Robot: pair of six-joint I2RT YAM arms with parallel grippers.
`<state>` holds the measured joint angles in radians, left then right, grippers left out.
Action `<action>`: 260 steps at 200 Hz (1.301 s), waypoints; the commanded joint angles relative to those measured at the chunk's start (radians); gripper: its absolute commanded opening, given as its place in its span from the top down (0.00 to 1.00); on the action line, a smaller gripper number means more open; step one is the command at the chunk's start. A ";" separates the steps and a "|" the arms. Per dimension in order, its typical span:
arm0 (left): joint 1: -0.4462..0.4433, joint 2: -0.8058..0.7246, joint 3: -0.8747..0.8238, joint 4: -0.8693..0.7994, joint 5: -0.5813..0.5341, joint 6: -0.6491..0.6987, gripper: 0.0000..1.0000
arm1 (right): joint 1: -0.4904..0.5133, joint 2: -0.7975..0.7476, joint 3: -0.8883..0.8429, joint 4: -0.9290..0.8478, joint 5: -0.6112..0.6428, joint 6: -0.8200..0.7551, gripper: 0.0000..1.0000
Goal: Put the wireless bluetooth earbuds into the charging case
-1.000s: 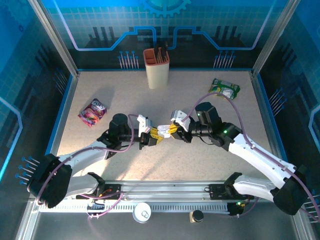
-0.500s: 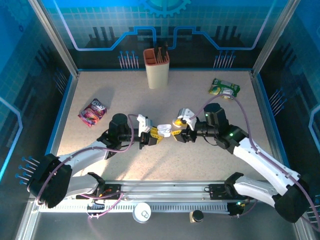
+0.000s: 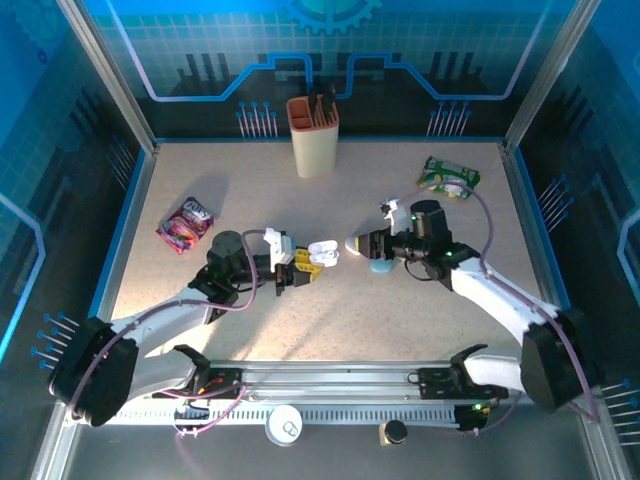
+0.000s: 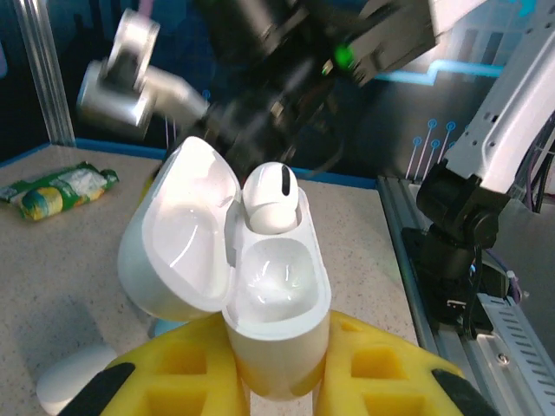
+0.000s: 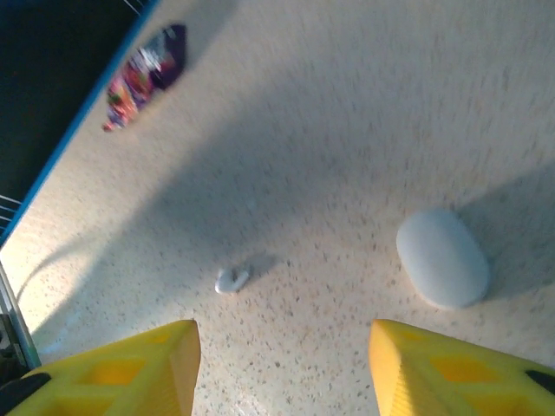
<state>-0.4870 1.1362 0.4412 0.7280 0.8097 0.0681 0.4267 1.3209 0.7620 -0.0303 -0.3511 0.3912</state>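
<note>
My left gripper [image 3: 303,270] is shut on the base of a white charging case [image 4: 276,299], whose lid [image 4: 178,234] stands open to the left. One white earbud [image 4: 270,198] sits in the far socket, and the near socket is empty. In the top view the case [image 3: 322,251] is held just above the table's middle. My right gripper [image 3: 358,244] hovers just right of it, open, with nothing between its yellow fingers [image 5: 139,368]. Below that gripper [image 5: 282,351], a tiny pale earbud [image 5: 231,279] lies loose on the table. A closed pale blue case [image 5: 442,257] rests to its right.
The pale blue case [image 3: 380,266] lies under the right wrist. A beige holder [image 3: 313,135] stands at the back centre. A green packet [image 3: 449,177] lies at the back right and a purple snack bag [image 3: 186,223] at the left. The speckled table [image 3: 400,320] has blue side walls.
My right gripper has drawn back to the right from the white case and tilted down towards the table. The left gripper and case rose slightly.
</note>
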 commanded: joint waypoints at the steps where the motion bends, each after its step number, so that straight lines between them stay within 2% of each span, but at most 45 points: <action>1: 0.003 -0.045 -0.011 0.064 0.034 -0.037 0.86 | 0.065 0.120 0.103 -0.044 0.012 0.055 0.46; 78: -0.001 -0.124 -0.028 0.067 0.039 -0.081 0.85 | 0.248 0.618 0.471 -0.118 -0.078 0.017 0.45; 135: -0.001 -0.121 -0.027 0.034 0.026 -0.060 0.85 | 0.304 0.838 0.669 -0.255 -0.130 -0.043 0.45; 169: -0.001 -0.110 -0.018 0.008 0.021 -0.048 0.85 | 0.311 0.849 0.659 -0.276 -0.106 -0.052 0.45; 260: -0.001 -0.080 -0.011 0.028 0.022 -0.041 0.85 | 0.326 0.666 0.436 -0.266 -0.123 -0.025 0.48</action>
<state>-0.4873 1.0512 0.4198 0.7387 0.8272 0.0025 0.7284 2.0323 1.2629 -0.2138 -0.4511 0.3477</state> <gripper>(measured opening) 0.194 0.525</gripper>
